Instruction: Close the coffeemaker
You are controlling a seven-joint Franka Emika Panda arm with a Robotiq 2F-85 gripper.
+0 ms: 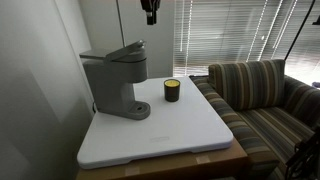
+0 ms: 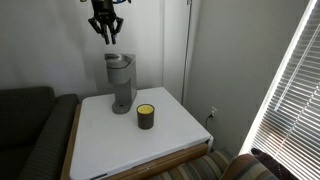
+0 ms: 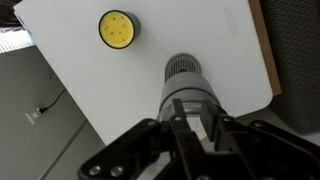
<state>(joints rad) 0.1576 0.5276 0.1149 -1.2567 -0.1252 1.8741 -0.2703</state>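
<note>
1. We found the gripper [image 2: 105,38] with its fingers mostly closed and holding nothing.
2. The coffeemaker [image 1: 115,85] stood below the gripper and well apart from it. In the wrist view its head [image 3: 185,72] lay just beyond the fingertips.
3. The lid [image 1: 127,50] sat tilted upward in an exterior view, with nothing touching it. We judged it not yet closed.
4. A dark jar [image 2: 146,115] with a yellow top stood on the white table [image 1: 190,130], below the gripper and off to 1 side, near the coffeemaker but not touching it.
5. We judged the task at the approach stage, with 0 closing work done. What remained was a descent onto the raised lid and a downward press until it sat flat.
</note>
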